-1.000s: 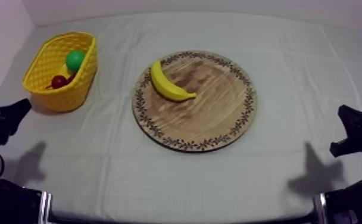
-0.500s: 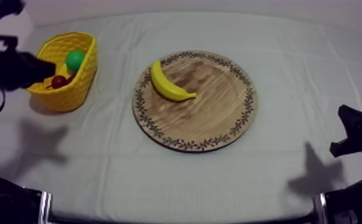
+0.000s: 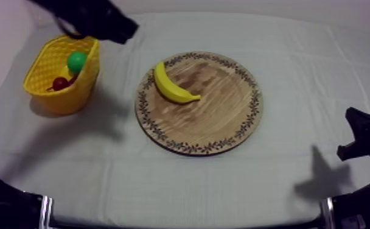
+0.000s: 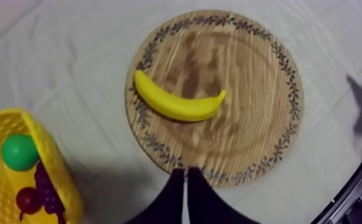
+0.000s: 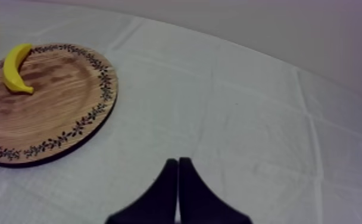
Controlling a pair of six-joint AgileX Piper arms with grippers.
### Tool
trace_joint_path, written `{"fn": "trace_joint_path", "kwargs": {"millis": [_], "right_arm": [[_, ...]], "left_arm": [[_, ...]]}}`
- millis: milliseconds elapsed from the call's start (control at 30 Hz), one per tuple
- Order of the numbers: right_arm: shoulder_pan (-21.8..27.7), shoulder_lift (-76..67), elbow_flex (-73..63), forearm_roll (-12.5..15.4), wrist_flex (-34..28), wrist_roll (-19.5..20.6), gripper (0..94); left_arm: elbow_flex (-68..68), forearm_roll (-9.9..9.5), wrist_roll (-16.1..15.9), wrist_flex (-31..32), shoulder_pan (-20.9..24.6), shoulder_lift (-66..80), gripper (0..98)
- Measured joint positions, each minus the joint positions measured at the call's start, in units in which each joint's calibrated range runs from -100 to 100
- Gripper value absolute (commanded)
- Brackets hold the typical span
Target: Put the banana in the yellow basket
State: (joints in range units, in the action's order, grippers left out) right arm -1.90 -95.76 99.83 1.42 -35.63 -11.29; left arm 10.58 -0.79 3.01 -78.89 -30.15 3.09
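Observation:
A yellow banana (image 3: 172, 86) lies on the left part of the round wooden board (image 3: 224, 106) at mid-table. The yellow basket (image 3: 47, 64) stands at the back left. My left gripper (image 3: 131, 28) hangs high over the cloth behind the basket, left of the board. In the left wrist view its fingers lie together as a narrow wedge (image 4: 185, 173) at the board's (image 4: 249, 101) near rim, short of the banana (image 4: 177, 105). Low at the right edge my right gripper (image 3: 353, 116) rests, shut (image 5: 178, 161) over bare cloth, with the board (image 5: 52, 107) and banana (image 5: 15, 68) farther off.
Inside the basket (image 4: 43, 149) lie a green round fruit (image 3: 76, 61), a small red fruit (image 3: 59, 83) and dark grapes (image 4: 45, 186). Bare cloth surrounds the board, widest to the right and front. The left arm's shadow falls on the cloth below the basket.
My left arm has risen from the basket's left side and swung right, past the basket's back towards the board. Banana, basket and right arm have not moved.

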Motion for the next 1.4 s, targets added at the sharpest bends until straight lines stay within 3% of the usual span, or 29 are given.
{"fn": "trace_joint_path", "kwargs": {"millis": [267,433,567,900,967,1167,1400], "right_arm": [[0.0,0.0,0.0,0.0,-0.1,0.0,0.2],[0.0,0.0,0.0,0.0,-0.1,0.0,0.2],[0.0,0.0,0.0,0.0,-0.1,0.0,0.2],[0.0,0.0,0.0,0.0,-0.1,0.0,0.2],[0.0,0.0,0.0,0.0,-0.1,0.0,0.2],[0.0,0.0,0.0,0.0,-0.1,0.0,0.2],[0.0,0.0,0.0,0.0,0.0,0.0,0.2]], "left_arm": [[-14.0,1.25,-0.6,-2.0,-2.6,-12.3,0.0],[-17.2,1.86,2.8,0.8,-2.4,-15.5,0.0],[-17.5,2.13,8.8,1.7,-1.5,-16.1,0.0],[-14.5,5.1,29.4,1.2,0.1,-16.2,3.7],[-15.0,5.69,33.7,1.1,0.2,-16.2,9.3],[-16.5,6.8,42.1,-1.3,0.5,-16.3,34.4],[-17.2,7.24,46.6,-2.3,0.5,-16.5,65.9]]}}
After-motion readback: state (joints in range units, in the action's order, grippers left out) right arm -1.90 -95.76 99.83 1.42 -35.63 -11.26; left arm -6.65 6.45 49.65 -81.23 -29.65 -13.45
